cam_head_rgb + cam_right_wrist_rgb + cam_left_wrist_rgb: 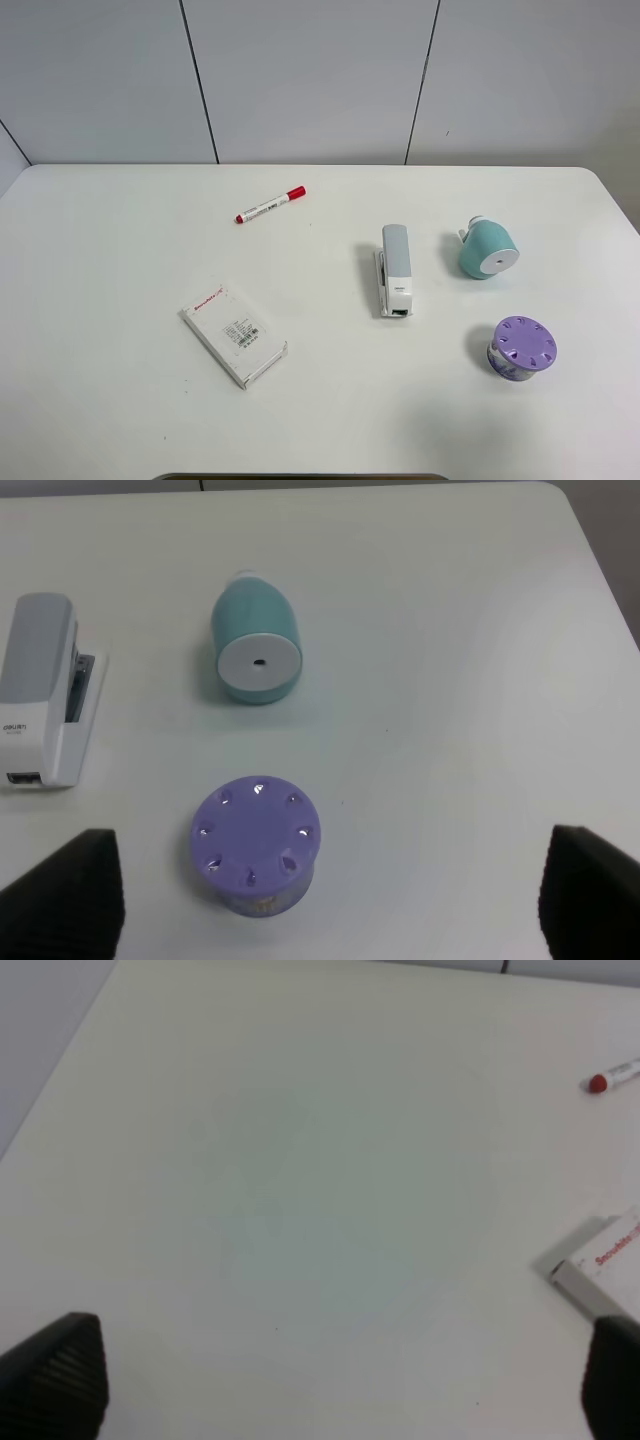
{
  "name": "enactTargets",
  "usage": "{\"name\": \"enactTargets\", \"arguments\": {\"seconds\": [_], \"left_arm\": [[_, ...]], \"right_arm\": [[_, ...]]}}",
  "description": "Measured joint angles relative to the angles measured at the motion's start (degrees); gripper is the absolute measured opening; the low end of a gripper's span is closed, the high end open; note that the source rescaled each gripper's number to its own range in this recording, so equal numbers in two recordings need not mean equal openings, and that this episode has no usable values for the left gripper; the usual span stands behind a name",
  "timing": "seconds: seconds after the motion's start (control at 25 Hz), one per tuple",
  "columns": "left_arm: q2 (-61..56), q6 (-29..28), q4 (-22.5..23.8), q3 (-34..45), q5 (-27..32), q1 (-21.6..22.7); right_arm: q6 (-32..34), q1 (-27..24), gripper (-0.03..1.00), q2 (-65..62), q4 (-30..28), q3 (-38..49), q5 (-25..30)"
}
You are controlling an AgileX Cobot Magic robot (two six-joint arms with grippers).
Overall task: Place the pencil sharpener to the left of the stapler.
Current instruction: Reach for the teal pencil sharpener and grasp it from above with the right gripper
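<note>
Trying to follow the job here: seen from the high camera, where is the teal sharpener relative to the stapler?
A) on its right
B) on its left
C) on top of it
A: the pencil sharpener lies right of the stapler, apart from it.

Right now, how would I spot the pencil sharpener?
Look right of the long grey stapler on the white table. The pencil sharpener is the teal dome with a white round face; the purple container nearby has a dotted lid.
</note>
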Motion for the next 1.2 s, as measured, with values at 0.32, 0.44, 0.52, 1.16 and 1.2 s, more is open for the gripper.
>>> {"name": "enactTargets", "arguments": {"seconds": [0.32, 0.44, 0.52, 1.16, 1.2], "left_arm": [[0.0, 0.0, 0.0, 0.0, 0.0, 0.0], [0.0, 0.0, 0.0, 0.0, 0.0, 0.0], [0.0, 0.0, 0.0, 0.0, 0.0, 0.0], [0.0, 0.0, 0.0, 0.0, 0.0, 0.0], [0.0, 0.0, 0.0, 0.0, 0.0, 0.0]], "right_arm": [[0.4, 0.0, 0.58, 12.5, 0.0, -4.2, -0.1], [0.4, 0.0, 0.58, 17.9, 0.0, -6.1, -0.1], [0.5, 0.0, 0.58, 21.8, 0.0, -8.0, -0.1], [0.5, 0.0, 0.58, 49.0, 0.0, -24.6, 0.3], [0.5, 0.0, 0.58, 50.8, 0.0, -25.3, 0.5]]}}
